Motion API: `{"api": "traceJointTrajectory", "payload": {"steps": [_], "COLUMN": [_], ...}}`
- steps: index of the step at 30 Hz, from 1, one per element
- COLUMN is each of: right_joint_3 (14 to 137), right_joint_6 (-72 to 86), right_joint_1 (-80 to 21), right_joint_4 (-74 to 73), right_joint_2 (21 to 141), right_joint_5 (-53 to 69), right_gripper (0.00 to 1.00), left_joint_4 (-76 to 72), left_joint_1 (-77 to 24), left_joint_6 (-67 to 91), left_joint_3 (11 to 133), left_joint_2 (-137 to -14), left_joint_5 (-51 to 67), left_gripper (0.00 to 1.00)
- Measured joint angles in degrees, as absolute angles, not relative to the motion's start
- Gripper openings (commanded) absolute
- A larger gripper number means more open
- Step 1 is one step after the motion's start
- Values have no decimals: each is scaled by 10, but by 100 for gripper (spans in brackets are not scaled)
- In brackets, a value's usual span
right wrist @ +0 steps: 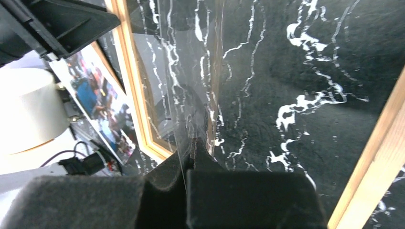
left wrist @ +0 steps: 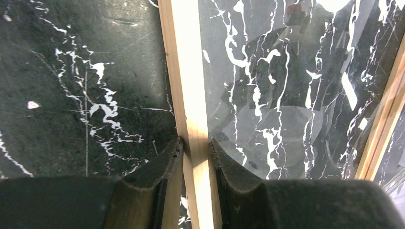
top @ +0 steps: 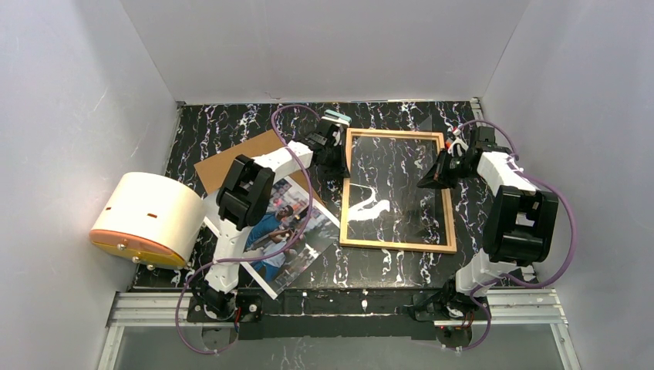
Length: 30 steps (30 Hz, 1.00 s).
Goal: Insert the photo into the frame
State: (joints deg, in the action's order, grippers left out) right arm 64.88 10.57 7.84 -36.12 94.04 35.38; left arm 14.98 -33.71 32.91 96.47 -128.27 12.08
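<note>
My left end effector [left wrist: 195,145] pinches the frame's [left wrist: 186,71] left edge; my right end effector [right wrist: 193,143] clamps a clear sheet [right wrist: 191,95] upright over the frame; the photo [top: 305,250] lies left.

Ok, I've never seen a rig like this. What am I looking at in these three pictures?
Two robot arms stand at a black marble table. The wide picture looks down from above; the other two come from a camera on each wrist. On the table lie a light-wood frame, a photo, a brown board and a white drum. The left fingers clamp the frame's side rail. The right fingers pinch a clear pane, raised off the frame.
</note>
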Motion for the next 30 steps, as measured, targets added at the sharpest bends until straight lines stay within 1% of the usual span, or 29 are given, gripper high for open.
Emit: {"api": "traceJointTrajectory", "payload": {"steps": [5,11,18,26,30], "right_joint_3": [632,598,568,556,556], "right_joint_6": [130,188,231,256,256], "right_joint_1": [79,78,77,74,74], "right_joint_4": [-352,-308,-263,-248,-251], "right_joint_2": [927,871,864,876,882], "right_joint_5": [404,463,526,549,544], "right_gripper": [1,1,1,2,2], "left_joint_4": [188,241,260,276,293], "left_joint_1": [-332,-322,-300,-282,-281], "left_joint_6": [311,302,296,300,318], "left_joint_3": [980,992,947,932,953], "left_joint_2": [-1282,-1279,-1246,-1235,-1239], "left_joint_5": [121,123,131,160,173], "left_gripper": [0,0,0,0,0]}}
